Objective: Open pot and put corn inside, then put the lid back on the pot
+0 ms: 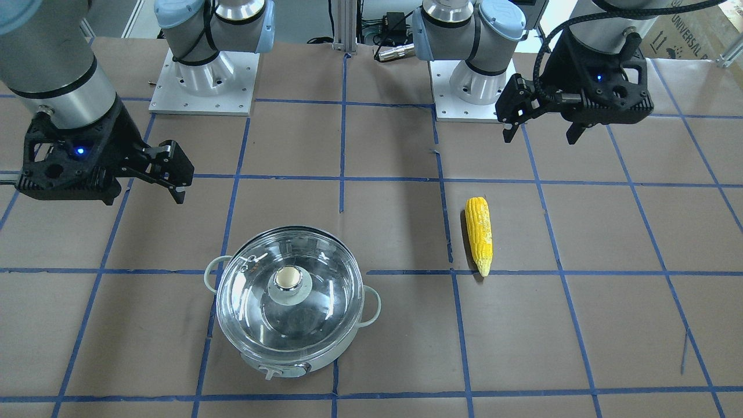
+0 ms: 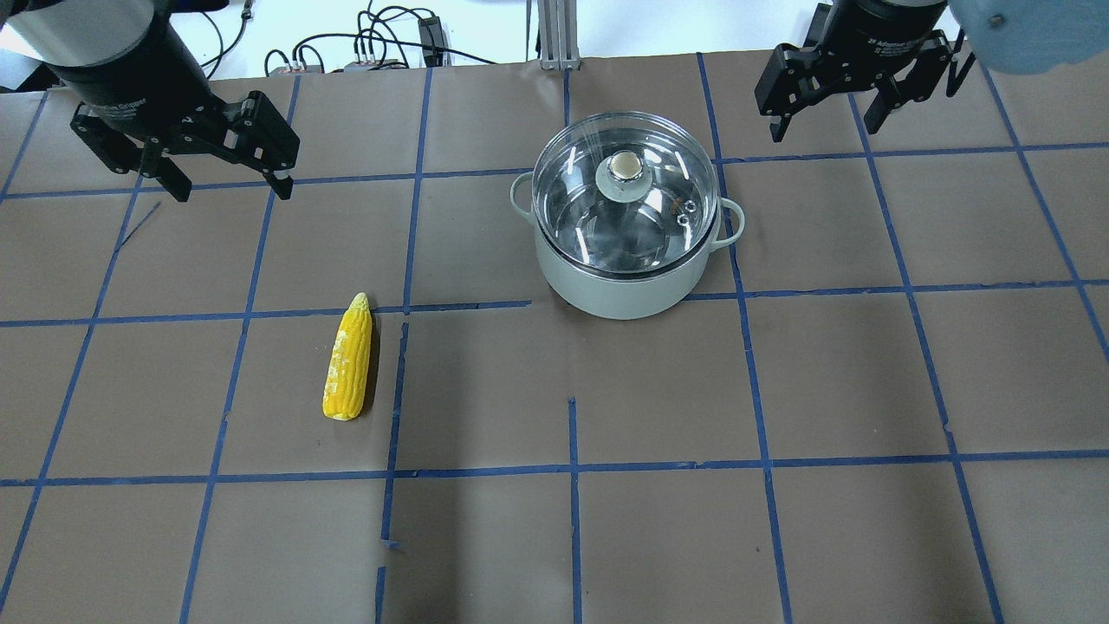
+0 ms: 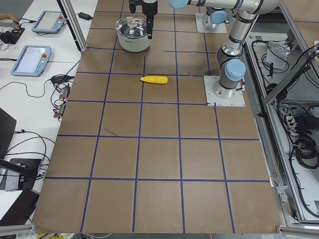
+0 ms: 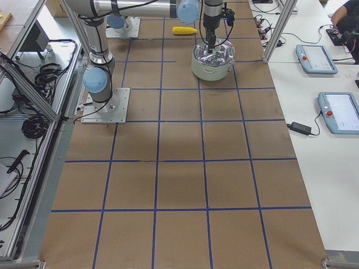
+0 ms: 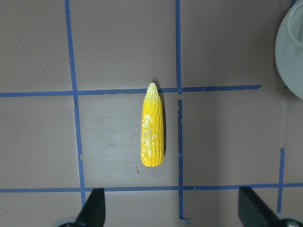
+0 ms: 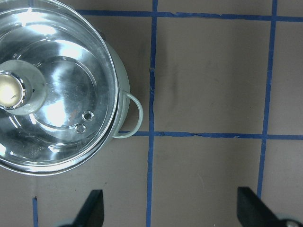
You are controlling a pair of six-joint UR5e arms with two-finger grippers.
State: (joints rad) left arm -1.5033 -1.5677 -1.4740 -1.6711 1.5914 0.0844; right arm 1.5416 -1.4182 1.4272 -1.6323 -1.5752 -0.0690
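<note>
Corn point(image 2: 348, 369) well apart from left hand point(image 2: 232, 186) (spread wide)

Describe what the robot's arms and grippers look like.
Left arm and right arm: silver tubes, pale-blue joint caps. Left gripper and right gripper are black, two-fingered, each with a blue light and white lettering. A black braided cable loops to the left one.

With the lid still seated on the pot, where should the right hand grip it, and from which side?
Grip the beige knob at the centre of the lid, coming straight down from above. The glass dome is smooth and as wide as the pot, while the knob stands upright and clear. The right hand is open.
</note>
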